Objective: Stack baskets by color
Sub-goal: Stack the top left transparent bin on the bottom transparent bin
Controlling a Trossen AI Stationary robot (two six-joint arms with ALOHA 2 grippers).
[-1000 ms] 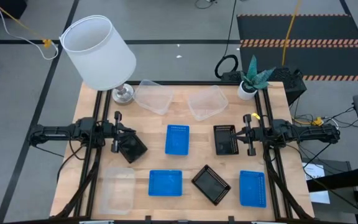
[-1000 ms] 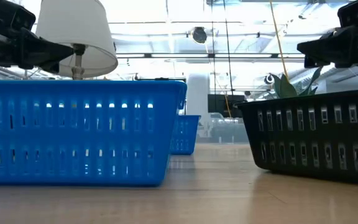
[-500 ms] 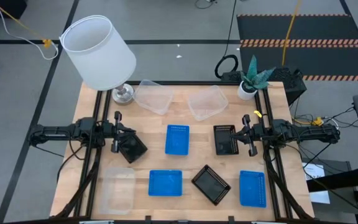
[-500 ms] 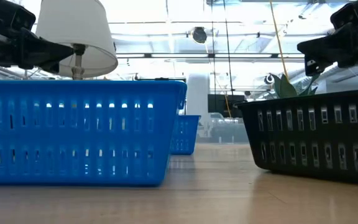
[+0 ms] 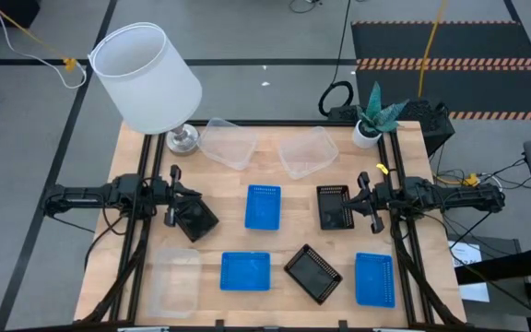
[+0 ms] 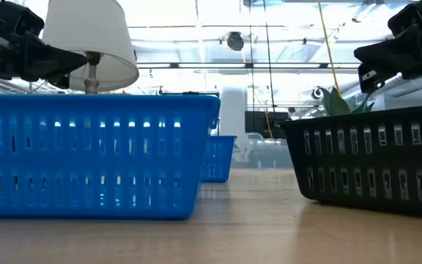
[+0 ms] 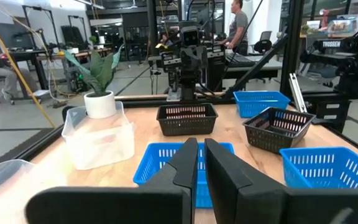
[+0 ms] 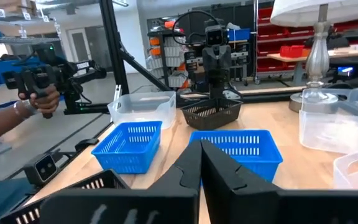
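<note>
Baskets sit unstacked and hold nothing: your left gripper (image 5: pixel 175 207) hovers, shut and empty, above a black basket (image 5: pixel 195 219) at the table's left side. Your right gripper (image 5: pixel 366 198), fingers together, hovers just beside another black basket (image 5: pixel 334 206) (a "TROSSEN" label shows in the left wrist view).

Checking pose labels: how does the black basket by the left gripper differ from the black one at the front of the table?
The left black basket sits under the left gripper; the front black basket has no gripper near it. The left one lies at the table's left side, with blue baskets only to its right; the front one lies between two blue baskets. Both are black, perforated, turned diagonally and unstacked.
</note>
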